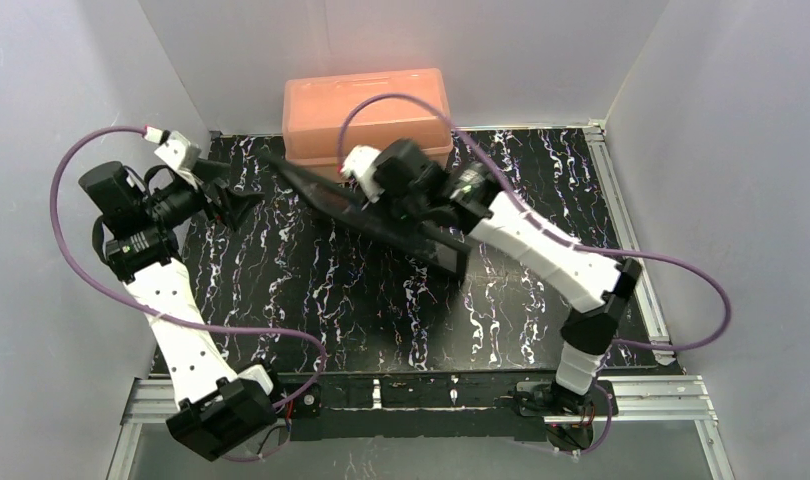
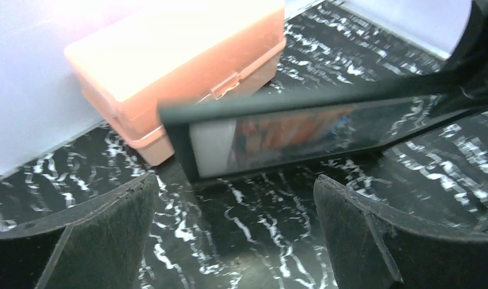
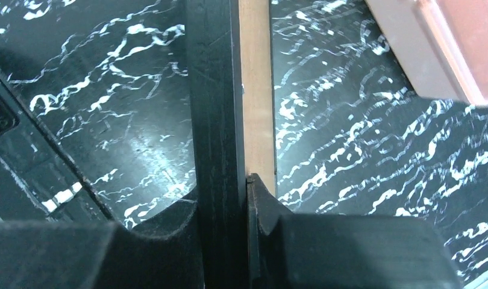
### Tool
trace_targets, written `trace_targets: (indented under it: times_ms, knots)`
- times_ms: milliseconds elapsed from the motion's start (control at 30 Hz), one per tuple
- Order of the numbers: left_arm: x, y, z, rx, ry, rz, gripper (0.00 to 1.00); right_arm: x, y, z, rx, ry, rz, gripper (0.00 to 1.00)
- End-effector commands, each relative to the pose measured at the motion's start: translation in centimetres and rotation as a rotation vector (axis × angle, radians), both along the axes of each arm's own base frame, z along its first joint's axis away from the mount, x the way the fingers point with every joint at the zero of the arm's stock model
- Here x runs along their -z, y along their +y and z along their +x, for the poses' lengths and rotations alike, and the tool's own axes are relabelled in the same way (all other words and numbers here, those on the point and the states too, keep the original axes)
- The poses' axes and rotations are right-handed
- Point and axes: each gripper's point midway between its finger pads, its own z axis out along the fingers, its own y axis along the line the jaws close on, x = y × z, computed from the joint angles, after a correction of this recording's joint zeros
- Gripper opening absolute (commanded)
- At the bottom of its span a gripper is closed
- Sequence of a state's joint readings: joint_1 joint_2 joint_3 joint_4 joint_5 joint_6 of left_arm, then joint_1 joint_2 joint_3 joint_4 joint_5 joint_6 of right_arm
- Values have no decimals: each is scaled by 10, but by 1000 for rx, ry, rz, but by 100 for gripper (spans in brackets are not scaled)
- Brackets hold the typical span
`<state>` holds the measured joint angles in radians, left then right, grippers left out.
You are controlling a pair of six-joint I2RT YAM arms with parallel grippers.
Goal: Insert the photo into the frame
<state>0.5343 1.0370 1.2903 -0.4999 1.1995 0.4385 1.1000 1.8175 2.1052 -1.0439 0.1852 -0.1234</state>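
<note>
Your right gripper (image 3: 225,201) is clamped on the edge of the frame (image 3: 211,90), holding it tilted above the table (image 1: 311,300) just before the peach box (image 2: 169,66); your left gripper (image 2: 234,205) gapes wide, empty, facing the pane; the photo (image 2: 290,129) shows behind the glass.

High rear overview; close wrist views, apparently both on frame (image 2: 308,101)

pale walls (image 1: 541,50), black marbled table (image 1: 381,310)
</note>
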Motion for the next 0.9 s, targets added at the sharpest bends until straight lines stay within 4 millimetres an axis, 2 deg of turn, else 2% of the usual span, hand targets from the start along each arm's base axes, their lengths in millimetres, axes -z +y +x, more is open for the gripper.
trace_targets:
  times_ms: [0,67,167,333,567,667,767,867]
  knots:
    - [-21,-12,-5,91,105,-210,99,-13,-7,11,128,260,287,19]
    - [-21,-10,-2,73,105,-221,99,-7,-14,17,141,311,306,20]
    - [-20,-6,3,38,110,-238,98,-6,-28,36,193,378,356,20]
    - [-20,-7,2,35,127,-262,98,-26,-36,52,225,517,509,20]
    - [-5,-9,-1,45,152,-266,98,-54,-33,33,164,675,653,20]
    - [0,-9,0,47,157,-275,98,-61,-36,27,173,694,653,20]
    - [3,-9,1,50,165,-289,98,-55,-41,20,198,722,650,20]
    - [6,-10,0,56,170,-294,98,-39,-49,15,229,723,628,20]
